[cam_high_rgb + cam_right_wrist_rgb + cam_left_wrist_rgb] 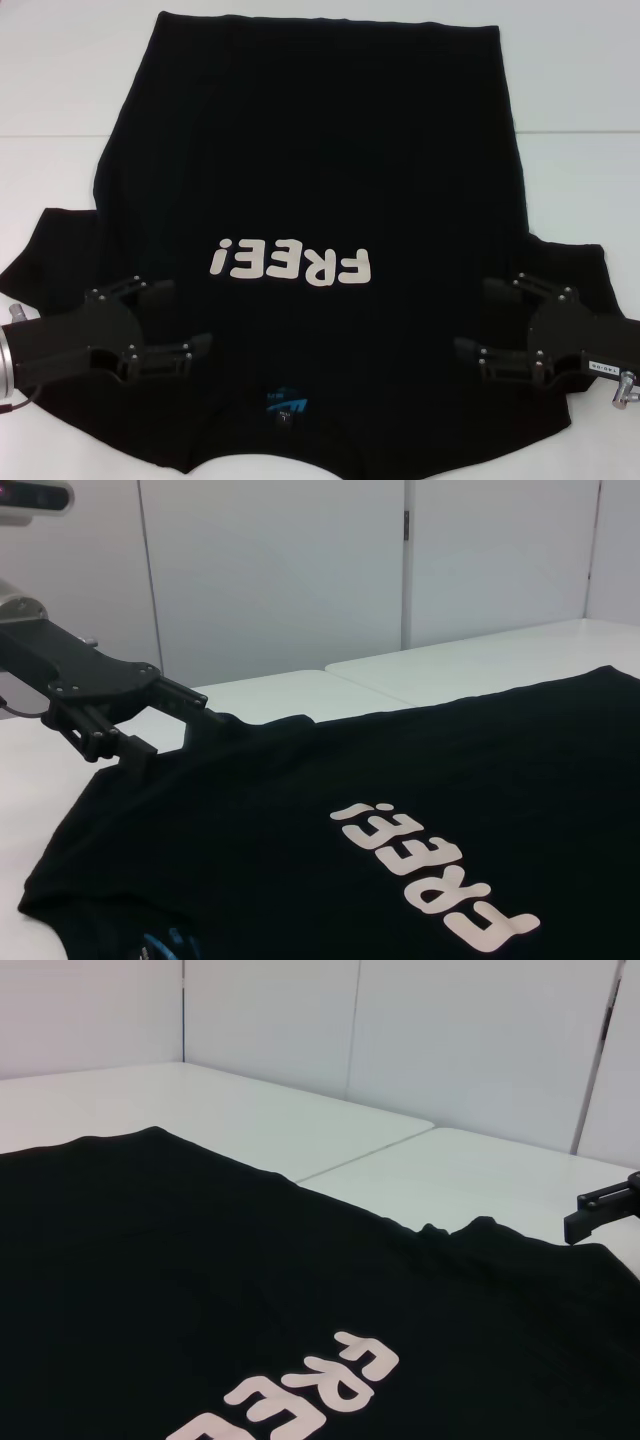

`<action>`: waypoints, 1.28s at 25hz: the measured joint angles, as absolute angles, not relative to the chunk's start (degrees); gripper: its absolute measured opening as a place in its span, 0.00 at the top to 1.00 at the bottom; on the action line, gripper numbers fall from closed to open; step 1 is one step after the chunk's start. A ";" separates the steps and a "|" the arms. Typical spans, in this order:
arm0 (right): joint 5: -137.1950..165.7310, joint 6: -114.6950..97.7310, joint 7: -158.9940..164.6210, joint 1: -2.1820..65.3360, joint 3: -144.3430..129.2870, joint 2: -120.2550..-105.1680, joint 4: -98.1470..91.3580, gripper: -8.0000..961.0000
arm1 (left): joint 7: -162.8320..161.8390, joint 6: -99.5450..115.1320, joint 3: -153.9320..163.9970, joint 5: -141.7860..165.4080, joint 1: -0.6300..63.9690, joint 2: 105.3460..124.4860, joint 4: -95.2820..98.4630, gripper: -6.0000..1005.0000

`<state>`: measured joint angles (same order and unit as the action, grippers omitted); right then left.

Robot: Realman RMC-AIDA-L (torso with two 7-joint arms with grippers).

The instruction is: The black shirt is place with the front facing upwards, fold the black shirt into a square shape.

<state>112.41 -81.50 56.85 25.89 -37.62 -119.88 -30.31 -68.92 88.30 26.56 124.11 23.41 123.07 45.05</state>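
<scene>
One black shirt point(320, 180), flat, "FREE!" upward; two grippers, left point(180, 315) and right point(480, 318), fingers apart.

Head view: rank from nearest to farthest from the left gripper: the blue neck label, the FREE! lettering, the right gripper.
1. FREE! lettering, just beyond the left gripper, toward centre; blue neck label, at the near collar, too close to call.
2. Right gripper, across the black shirt.

Head camera high above the white tabletop point(580, 90), looking steeply down, left wrist camera low and close, facing across the black shirt point(200, 1290) toward the right gripper point(603, 1203), right wrist camera likewise facing the left gripper point(150, 720), all sharing the "FREE!" lettering point(291, 263).
</scene>
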 joint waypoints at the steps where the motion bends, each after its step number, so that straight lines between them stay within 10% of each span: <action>1: 112.41 -81.43 56.87 25.94 -37.62 -119.88 -30.31 0.02 | -68.92 88.23 26.54 124.12 23.44 123.07 45.06 0.07; 17: 112.41 -81.38 56.88 26.21 -37.62 -119.88 -29.66 0.03 | -73.59 88.35 26.41 123.97 23.64 122.83 45.09 0.07; 32: 112.41 -81.30 56.95 26.01 -37.61 -119.88 -29.35 0.03 | -112.66 93.71 23.50 125.28 28.14 117.42 46.71 0.07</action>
